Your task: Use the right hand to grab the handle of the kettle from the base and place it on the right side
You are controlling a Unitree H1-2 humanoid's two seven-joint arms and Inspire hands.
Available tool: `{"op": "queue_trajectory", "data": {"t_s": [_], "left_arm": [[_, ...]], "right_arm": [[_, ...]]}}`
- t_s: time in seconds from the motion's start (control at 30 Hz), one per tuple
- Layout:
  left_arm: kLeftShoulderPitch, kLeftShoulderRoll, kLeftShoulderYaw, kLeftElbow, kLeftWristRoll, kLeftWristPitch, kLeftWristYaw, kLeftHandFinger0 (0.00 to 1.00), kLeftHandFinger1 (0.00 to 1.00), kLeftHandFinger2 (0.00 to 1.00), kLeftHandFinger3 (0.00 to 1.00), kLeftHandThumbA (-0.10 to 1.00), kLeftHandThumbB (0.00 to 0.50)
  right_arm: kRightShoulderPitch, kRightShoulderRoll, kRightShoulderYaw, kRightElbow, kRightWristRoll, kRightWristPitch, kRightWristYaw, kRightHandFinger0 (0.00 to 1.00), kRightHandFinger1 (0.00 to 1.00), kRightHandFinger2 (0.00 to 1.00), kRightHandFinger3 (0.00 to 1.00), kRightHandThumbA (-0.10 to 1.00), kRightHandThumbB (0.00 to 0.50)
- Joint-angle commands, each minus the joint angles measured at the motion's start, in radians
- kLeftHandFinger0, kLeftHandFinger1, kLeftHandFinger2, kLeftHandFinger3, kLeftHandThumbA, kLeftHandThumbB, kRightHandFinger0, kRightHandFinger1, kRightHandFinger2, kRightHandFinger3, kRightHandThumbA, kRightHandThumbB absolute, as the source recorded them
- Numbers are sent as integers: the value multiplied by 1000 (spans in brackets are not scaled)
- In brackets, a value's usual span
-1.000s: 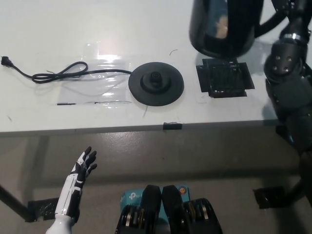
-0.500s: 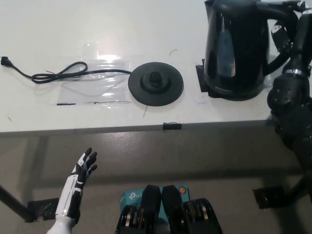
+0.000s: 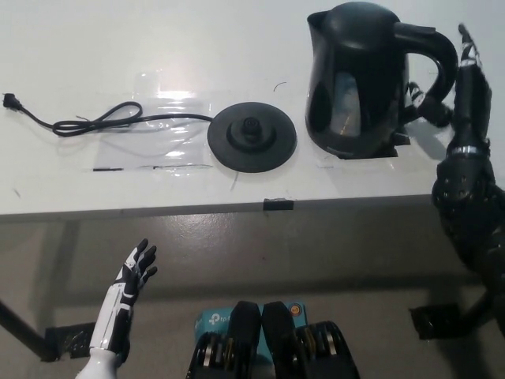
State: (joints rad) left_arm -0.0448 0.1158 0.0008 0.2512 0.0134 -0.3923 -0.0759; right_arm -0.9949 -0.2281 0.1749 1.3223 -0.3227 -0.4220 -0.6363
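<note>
Right hand (image 3: 467, 79), fingers spread and empty, just beside the kettle (image 3: 355, 79) handle.

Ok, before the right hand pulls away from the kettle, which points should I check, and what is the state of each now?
1. Kettle off the base: ok, base bare.
2. Kettle on the table, right of the base: ok.
3. Kettle upright: ok, it looks upright.
4. Right hand clear of the handle: cannot tell, it is right beside it.
5. Cord away from the kettle: ok, it runs left.
6. Left hand out of the way: ok, open below the table edge.
</note>
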Motion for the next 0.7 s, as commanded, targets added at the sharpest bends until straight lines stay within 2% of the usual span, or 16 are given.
{"op": "queue_trajectory", "data": {"t_s": [0.0,0.13,0.27,0.37,0.43,0.5,0.53,0.57,0.6,0.63,0.67], "left_arm": [[1,4,2,-20,-15,-27,-6,989,1000,1000,1000,1000,468],[2,6,4,-17,-12,-29,-1,986,1000,1000,1000,1000,467],[6,6,2,-19,-10,-29,-2,989,1000,1000,1000,1000,461],[6,6,3,-13,-6,-35,1,982,1000,1000,1000,1000,470],[2,7,5,-8,-6,-42,2,980,1000,1000,1000,1000,470],[2,6,5,-11,-6,-32,3,979,1000,1000,1000,1000,472],[2,8,7,-11,-6,-30,4,978,1000,1000,1000,1000,471],[4,8,7,-11,-6,-31,4,976,1000,1000,1000,1000,471],[3,9,8,-8,-6,-32,5,974,1000,1000,1000,1000,470],[0,9,10,-6,-8,-30,6,969,1000,1000,1000,1000,476],[-3,10,11,-2,-5,-33,7,969,1000,1000,1000,1000,475]], "right_arm": [[20,-20,10,-42,20,-48,36,1000,1000,1000,1000,888,426],[88,-29,3,-144,46,-48,56,1000,1000,1000,1000,884,464],[187,-44,-26,-320,119,-48,143,1000,1000,1000,1000,880,491],[272,-54,-55,-482,175,-48,205,1000,1000,1000,1000,1000,499],[351,-47,-111,-672,267,-48,252,1000,1000,1000,1000,1000,488],[403,-38,-140,-820,276,-48,220,1000,1000,1000,1000,1000,435],[423,-29,-156,-876,284,-48,212,1000,1000,1000,1000,1000,433],[450,-20,-169,-944,299,-48,208,1000,1000,1000,1000,1000,468],[475,-10,-182,-1005,318,-48,212,1000,1000,1000,1000,1000,476],[492,3,-192,-1040,264,-48,151,1000,1000,1000,1000,1000,486],[510,23,-206,-1077,226,-48,100,1000,1000,1000,1000,1000,472]]}}
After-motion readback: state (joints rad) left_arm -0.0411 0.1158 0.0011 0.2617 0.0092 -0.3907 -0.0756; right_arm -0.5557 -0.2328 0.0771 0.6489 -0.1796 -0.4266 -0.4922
